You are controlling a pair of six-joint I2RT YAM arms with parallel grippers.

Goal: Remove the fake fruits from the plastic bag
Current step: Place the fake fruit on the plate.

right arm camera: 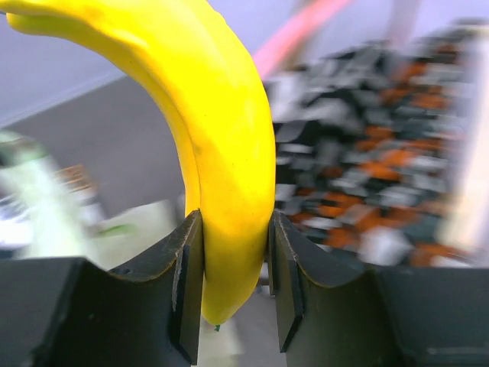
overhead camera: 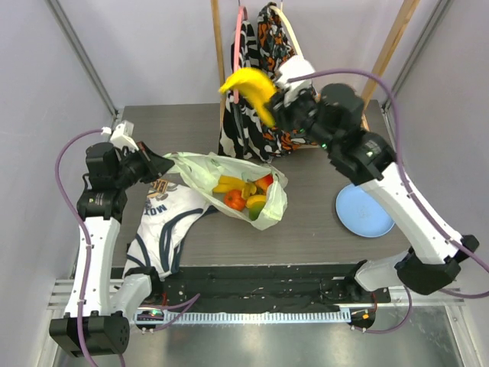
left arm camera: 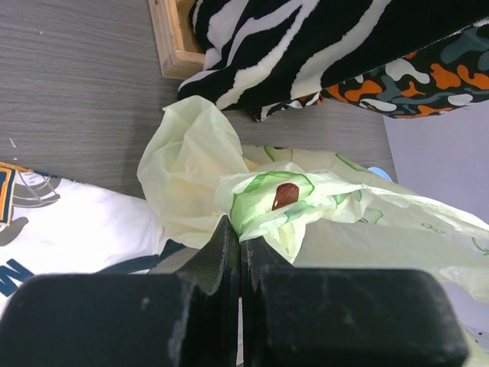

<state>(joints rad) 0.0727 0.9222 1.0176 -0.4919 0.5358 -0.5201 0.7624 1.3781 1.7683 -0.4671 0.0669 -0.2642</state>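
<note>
Two arms reach over the table [overhead camera: 176, 126] from its near edge, and you have one busy on each side. Behind the middle, the cloths [overhead camera: 248, 134], patterned in black-white and orange, hang from a wooden rack [overhead camera: 219, 53] down to the tabletop. The shirt [overhead camera: 164, 222], white with navy stripes, lies flat at the near left, partly hidden by the left arm. The bag [overhead camera: 197, 172] lies crumpled at the centre, just right of the shirt and in front of the cloths, its mouth open upward. A blue plate [overhead camera: 364, 211] sits on the table at the right, well apart from the bag, its right edge hidden by the right arm.

You hold the banana [overhead camera: 250, 88] high above the table, in front of the cloths and clear of the bag. The right gripper [overhead camera: 273, 107] pinches it: in the right wrist view both fingers [right arm camera: 187, 290] press on the fruit's lower end, and its curve rises up and to the left. The left gripper [overhead camera: 163, 162] grips the bag's left rim. In the left wrist view you see its fingers pressed together with a fold of thin plastic caught between them.

Several fruits [overhead camera: 243, 195] lie inside the bag below its mouth: an orange one [overhead camera: 234, 201], a red one [overhead camera: 265, 182], yellow pieces [overhead camera: 229, 186] and a green bit [overhead camera: 253, 215].
</note>
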